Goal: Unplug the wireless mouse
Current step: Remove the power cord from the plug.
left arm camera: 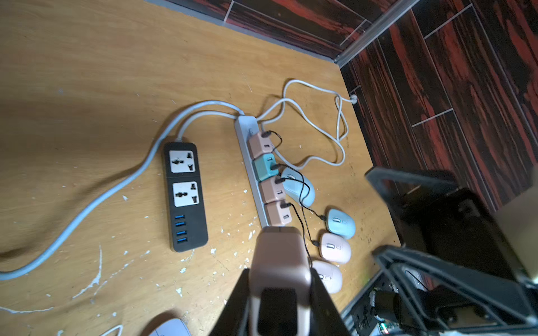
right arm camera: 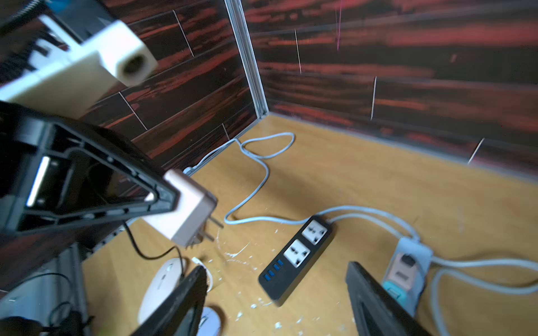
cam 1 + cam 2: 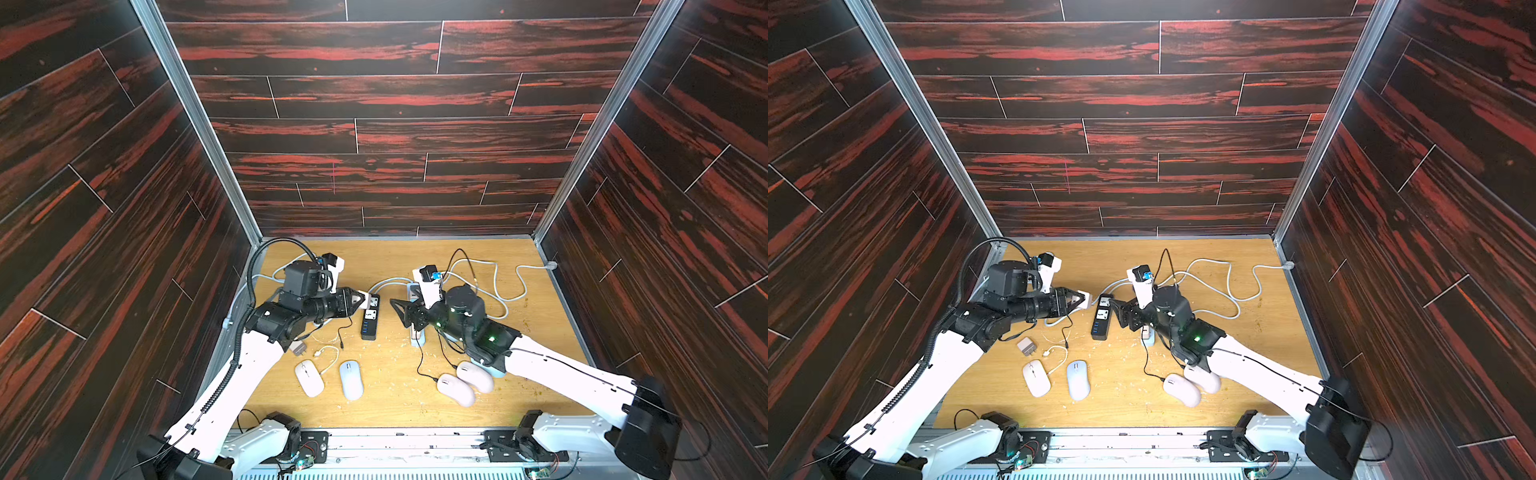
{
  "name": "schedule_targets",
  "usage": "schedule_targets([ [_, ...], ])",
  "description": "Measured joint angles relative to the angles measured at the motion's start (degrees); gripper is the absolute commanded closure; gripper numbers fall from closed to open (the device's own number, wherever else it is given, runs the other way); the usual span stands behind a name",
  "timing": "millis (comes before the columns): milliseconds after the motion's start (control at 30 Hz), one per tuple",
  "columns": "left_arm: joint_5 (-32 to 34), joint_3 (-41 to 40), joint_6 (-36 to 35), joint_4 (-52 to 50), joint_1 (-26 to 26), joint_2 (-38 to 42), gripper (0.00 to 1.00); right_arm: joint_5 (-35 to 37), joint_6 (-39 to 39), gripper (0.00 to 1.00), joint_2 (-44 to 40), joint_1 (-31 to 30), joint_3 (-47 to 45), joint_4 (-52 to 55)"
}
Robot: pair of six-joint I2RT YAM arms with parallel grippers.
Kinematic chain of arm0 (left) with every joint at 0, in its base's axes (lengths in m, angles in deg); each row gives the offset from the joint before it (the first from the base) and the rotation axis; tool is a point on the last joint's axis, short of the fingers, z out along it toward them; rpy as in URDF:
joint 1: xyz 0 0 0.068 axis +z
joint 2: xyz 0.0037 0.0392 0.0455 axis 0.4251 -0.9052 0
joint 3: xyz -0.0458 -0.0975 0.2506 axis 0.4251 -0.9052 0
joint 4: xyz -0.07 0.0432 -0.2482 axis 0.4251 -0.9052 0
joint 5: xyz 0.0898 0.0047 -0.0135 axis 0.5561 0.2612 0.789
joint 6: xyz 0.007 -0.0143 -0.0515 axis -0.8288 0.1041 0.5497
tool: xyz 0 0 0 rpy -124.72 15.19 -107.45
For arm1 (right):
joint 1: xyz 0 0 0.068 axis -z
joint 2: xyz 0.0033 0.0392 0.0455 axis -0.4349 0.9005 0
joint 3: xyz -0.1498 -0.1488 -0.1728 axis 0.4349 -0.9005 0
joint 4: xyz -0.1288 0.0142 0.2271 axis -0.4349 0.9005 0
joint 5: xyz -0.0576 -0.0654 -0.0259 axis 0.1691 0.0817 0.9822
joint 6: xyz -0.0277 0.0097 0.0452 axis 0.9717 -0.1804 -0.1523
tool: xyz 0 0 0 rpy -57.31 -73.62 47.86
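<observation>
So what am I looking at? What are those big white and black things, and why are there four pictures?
Those are two robot arms working at a wooden table. Two pictures look down from above. The other two come from a small camera on each arm's wrist. Each arm ends in a pinching tool. The left tool is shut on a pink charger plug, held in the air with its metal prongs out of any socket. The right tool is open and empty. On the table lie a black power strip, a grey power strip with more chargers plugged in, and several computer mice, such as a white mouse and a pink mouse.
</observation>
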Motion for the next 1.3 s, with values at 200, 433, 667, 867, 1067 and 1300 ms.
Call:
schedule_targets([
  [200,-1.16,0.07,0.0,-0.13,-1.4,1.05,1.0,-6.78,12.52,0.01,-0.39,0.24,6.82,7.28],
  [433,-3.54,0.66,0.04,-0.09,-2.21,1.75,1.0,-12.63,26.1,0.01,-0.59,-0.83,7.69,9.64],
  [667,-5.03,0.7,0.24,-0.07,-2.84,2.03,1.0,-10.54,34.75,0.02,1.68,-4.52,8.79,10.19],
  [867,-6.16,0.7,0.31,0.02,-3.21,2.03,1.0,-9.68,36.89,0.1,4.61,-5.14,10.95,9.99],
  [1067,-6.88,0.72,0.46,0.15,-3.48,2.08,1.0,-9.46,36.96,0.19,6.69,-5.4,11.56,9.66],
  [1300,-7.65,0.92,0.46,0.2,-3.91,2.08,1.0,-9.73,37.0,0.31,8.37,-5.46,12.35,9.73],
])
